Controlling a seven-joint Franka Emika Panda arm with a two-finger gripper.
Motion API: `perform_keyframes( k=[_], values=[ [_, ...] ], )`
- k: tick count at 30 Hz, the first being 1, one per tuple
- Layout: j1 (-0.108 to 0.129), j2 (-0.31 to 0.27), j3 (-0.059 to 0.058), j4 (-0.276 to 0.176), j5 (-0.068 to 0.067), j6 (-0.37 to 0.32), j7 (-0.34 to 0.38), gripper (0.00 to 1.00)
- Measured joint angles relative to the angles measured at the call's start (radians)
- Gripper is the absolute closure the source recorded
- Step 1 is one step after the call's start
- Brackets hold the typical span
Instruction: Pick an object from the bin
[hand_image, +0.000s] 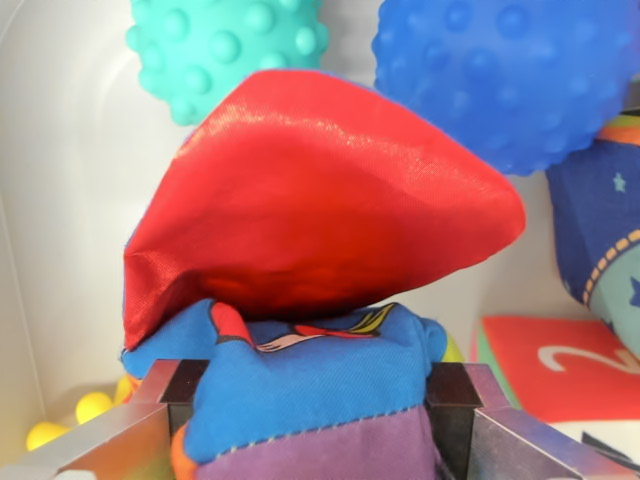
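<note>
White bin (60, 200) wall, metal fingers (170, 390) clamped on fabric toy (320, 300), knobbly blue ball (500, 70) behind

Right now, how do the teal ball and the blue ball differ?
The teal ball looks smaller in frame than the blue ball, though nearness may play a part. The teal ball sits at top centre-left by the bin wall; the blue ball fills the top right. The teal ball's bumps stand out more than the blue ball's. Both are knobbly and partly cut off by the frame.

Smooth white plastic wall (70, 200) in soft, even light
</note>
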Motion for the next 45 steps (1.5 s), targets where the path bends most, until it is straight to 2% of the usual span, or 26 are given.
perform_keyframes(
  k=[13,24,45],
  values=[
    [0.000,-0.094,0.001,0.020,0.004,-0.115,-0.002,1.00],
    [0.000,-0.160,0.001,0.060,0.007,-0.218,-0.004,1.00],
    [0.000,-0.227,0.001,0.155,0.009,-0.382,-0.005,1.00]
  ],
)
